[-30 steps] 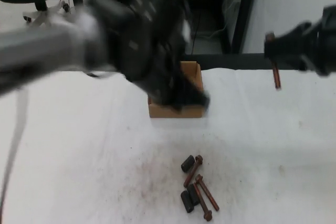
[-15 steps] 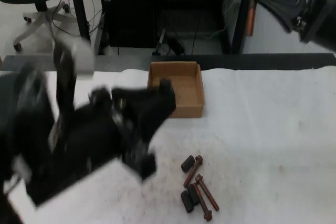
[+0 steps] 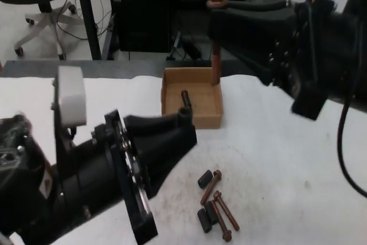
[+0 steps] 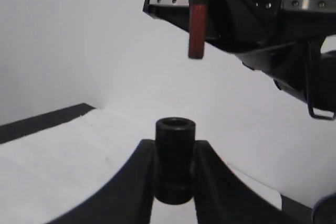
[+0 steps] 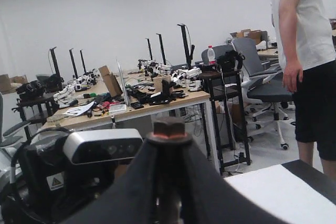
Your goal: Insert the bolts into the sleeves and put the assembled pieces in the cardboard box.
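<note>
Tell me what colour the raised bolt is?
The bolt is rusty reddish-brown, clearest in the left wrist view.

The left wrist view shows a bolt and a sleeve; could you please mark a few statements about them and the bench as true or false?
1. The left gripper holds a black cylindrical sleeve upright between its fingers. True.
2. The rust-coloured bolt already sits inside that sleeve. False: it hangs above the sleeve, clear of it, gripped by the right gripper.
3. Loose bolts and loose sleeves lie together on the white bench. True.
4. The brown cardboard box stands nearer the high camera than the loose pieces. False: it stands beyond them, farther from the camera.
</note>
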